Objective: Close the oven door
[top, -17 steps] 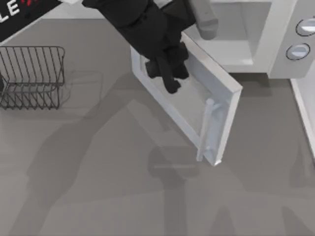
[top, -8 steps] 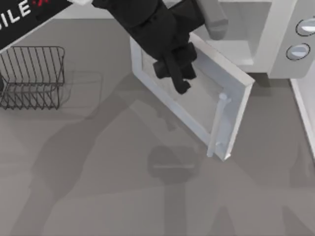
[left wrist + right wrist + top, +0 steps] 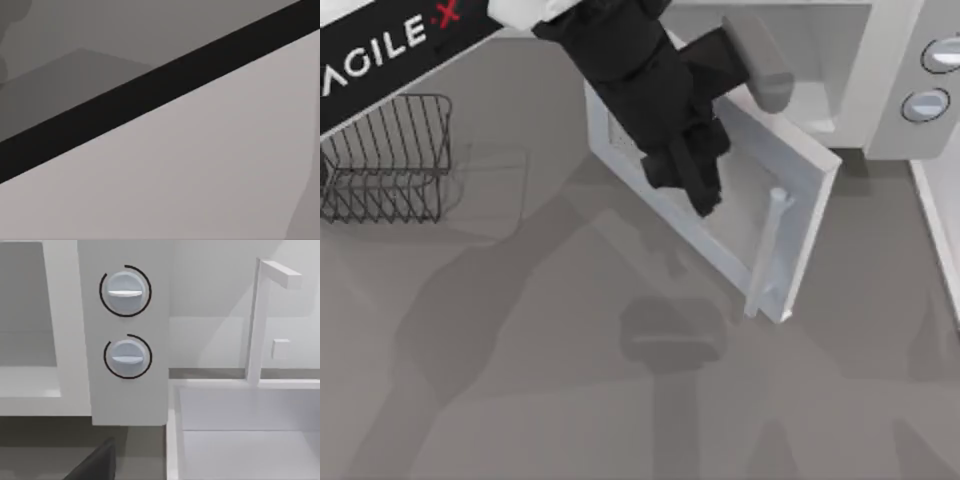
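The white oven (image 3: 880, 90) stands at the top right with its cavity showing, and its two round grey knobs (image 3: 125, 290) face the right wrist view. The oven door (image 3: 800, 200) is swung out over the table, its bar handle (image 3: 767, 250) near the free edge. My left gripper (image 3: 698, 185) rests against the door's greyish window (image 3: 730, 215), on the outer face, left of the handle. The left wrist view is very close to a pale flat surface crossed by a dark slanted band. My right arm is parked off the top view's right side.
A dark wire rack (image 3: 385, 155) sits on the table at the left. To the right of the oven lies a white sink (image 3: 240, 430) with a tall faucet (image 3: 257, 320). Grey table stretches in front of the door. A dark shape (image 3: 95, 465) I cannot identify lies low in the right wrist view.
The door has swung to the right, toward the oven front, and its handle has moved right. My left gripper has travelled right and toward the front with the window.
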Motion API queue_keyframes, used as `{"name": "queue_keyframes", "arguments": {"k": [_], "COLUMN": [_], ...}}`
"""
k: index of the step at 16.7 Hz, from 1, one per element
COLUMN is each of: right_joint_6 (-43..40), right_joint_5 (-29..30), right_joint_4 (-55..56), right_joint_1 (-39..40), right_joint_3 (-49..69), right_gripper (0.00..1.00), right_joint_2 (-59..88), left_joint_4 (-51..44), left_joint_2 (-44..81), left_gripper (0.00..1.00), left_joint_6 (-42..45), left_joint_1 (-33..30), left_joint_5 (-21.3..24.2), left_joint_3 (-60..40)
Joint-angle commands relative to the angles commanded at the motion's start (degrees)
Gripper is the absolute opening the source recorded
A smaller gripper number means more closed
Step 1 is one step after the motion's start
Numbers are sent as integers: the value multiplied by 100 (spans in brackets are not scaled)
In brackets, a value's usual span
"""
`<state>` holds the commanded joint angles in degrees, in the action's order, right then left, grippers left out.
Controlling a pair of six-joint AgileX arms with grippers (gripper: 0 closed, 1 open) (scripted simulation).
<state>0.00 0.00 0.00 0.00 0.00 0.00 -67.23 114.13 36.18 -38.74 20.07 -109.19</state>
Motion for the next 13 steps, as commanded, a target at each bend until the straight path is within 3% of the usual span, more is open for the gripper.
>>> {"name": "queue_keyframes", "arguments": {"k": [13], "right_joint_6": [0], "right_joint_5": [0], "right_joint_4": [0], "right_joint_1": [0], "right_joint_3": [0], "right_gripper": [100], "right_joint_2": [0], "left_joint_4": [374], "left_joint_2": [-57], "left_gripper": [0], "left_joint_6": [245], "left_joint_1": [-316], "left_joint_5": [131], "left_joint_3": [-601]}}
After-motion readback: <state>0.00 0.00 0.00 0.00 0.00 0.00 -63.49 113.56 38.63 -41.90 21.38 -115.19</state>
